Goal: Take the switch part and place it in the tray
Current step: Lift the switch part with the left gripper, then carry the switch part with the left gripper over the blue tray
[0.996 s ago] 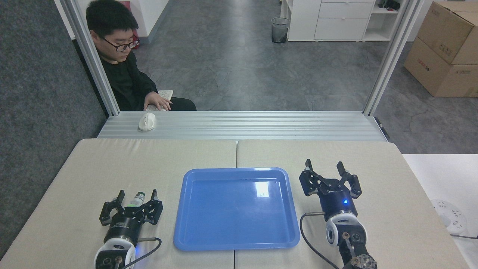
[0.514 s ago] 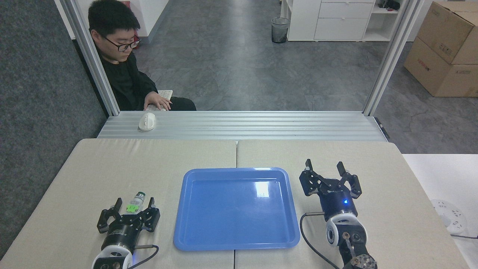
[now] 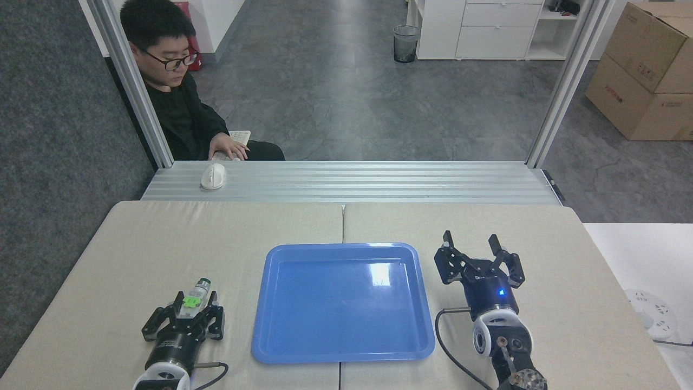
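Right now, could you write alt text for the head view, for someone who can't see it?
The left gripper closes around a small green switch part beside an empty blue tray; the right gripper waits open.

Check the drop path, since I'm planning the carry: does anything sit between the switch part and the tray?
Nothing visible does. The switch part lies at the left gripper, left of the tray, with only bare table pad between them. The tray looks empty.

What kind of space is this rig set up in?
Likely an office or lab: a person at a keyboard, cardboard boxes, white drawers, wastebasket.
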`<state>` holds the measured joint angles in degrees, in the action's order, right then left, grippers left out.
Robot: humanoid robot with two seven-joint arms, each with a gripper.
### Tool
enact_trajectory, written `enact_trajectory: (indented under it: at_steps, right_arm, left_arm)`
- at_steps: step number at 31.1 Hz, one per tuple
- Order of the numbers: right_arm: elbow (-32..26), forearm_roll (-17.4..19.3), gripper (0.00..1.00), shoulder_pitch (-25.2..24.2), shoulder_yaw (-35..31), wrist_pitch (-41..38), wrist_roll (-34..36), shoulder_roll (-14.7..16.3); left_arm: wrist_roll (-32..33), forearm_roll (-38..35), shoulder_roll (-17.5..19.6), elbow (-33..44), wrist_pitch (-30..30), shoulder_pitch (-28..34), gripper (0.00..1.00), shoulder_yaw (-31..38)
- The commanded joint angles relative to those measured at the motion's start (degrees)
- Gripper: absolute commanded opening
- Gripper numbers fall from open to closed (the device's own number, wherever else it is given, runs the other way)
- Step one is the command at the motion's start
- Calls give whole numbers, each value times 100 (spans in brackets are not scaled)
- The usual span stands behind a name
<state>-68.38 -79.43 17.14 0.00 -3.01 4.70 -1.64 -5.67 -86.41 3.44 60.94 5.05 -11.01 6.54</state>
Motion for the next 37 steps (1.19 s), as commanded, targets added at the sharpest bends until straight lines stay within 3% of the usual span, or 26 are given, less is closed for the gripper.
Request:
enact_trajectory:
  at_steps: [1,5,9,12,14,15,21,31,37]
  right_arm:
    - [0,6,100,0,-35,2,4,5]
    - [0,6,100,0,-35,2,-5,5]
    - [0,6,100,0,-35,2,4,5]
    - [0,6,100,0,-35,2,4,5]
    - [0,6,100,0,-35,2,4,5]
    - [0,15,100,0,-35,2,4,5]
    - [0,6,100,0,-35,2,4,5]
    - [18,6,100,9,-26,2,-5,14]
    - [9,6,100,0,-26,2,-5,5]
  left_arm:
    - [-31,-8,34,-91,5,29,69,-4]
    - [-40,-16,34,-100,5,29,64,-4]
    - [-40,-25,34,-108,14,37,48,-13]
    - [-40,-34,95,-108,23,72,26,-13]
    - [-40,-17,139,-100,110,99,2,-13]
    - [-40,1,148,-100,171,90,0,-4]
    - [-75,54,139,102,234,20,0,14]
    - [232,168,69,1779,725,63,0,-21]
    - [593,133,-545,2177,919,73,0,-372]
